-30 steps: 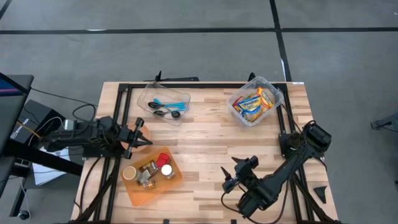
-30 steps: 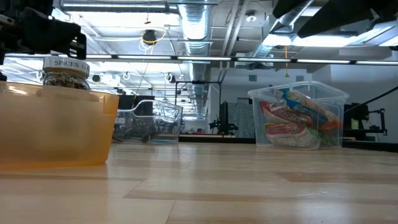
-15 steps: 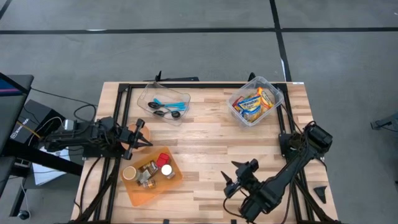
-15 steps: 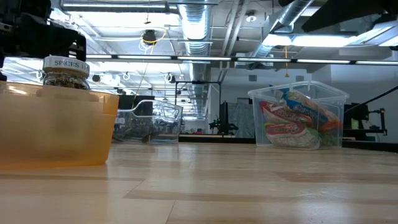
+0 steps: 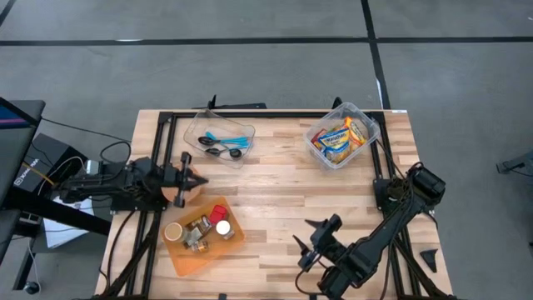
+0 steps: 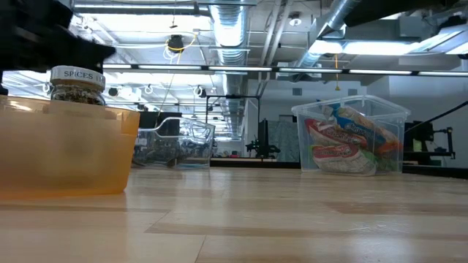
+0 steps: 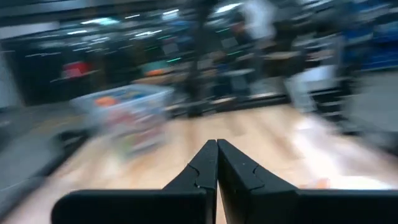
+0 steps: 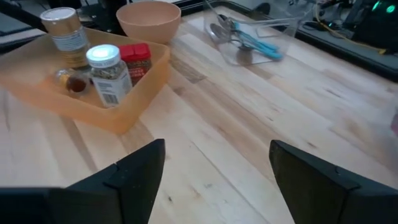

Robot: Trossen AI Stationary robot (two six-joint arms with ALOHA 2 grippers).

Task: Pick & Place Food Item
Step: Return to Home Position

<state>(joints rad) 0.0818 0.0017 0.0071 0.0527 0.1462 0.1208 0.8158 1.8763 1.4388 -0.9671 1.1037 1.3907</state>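
Note:
The food items are bright snack packets in a clear tub (image 5: 341,137) at the table's far right; the same tub (image 6: 351,139) shows in the low view. My right gripper (image 5: 301,244) hovers open over bare wood near the front edge, right of centre, its fingers (image 8: 140,168) wide apart with nothing between them. My left gripper (image 5: 204,179) is shut and empty at the table's left side, pointing level toward the right, just above a pink bowl (image 5: 176,193). Its shut fingers (image 7: 217,165) point to the right of the blurred tub (image 7: 127,112).
An orange tray (image 5: 202,233) with spice jars sits front left, also in the right wrist view (image 8: 93,81). A clear tub with spoons (image 5: 221,137) stands far left of centre. A black frame (image 5: 166,125) runs along the table's edges. Bare wood lies in the middle.
My left gripper has swung its shut tip a little toward the table's far edge and now points straight to the right; its wrist view is blurred by the motion. My right gripper has rolled slightly about its own line while staying open.

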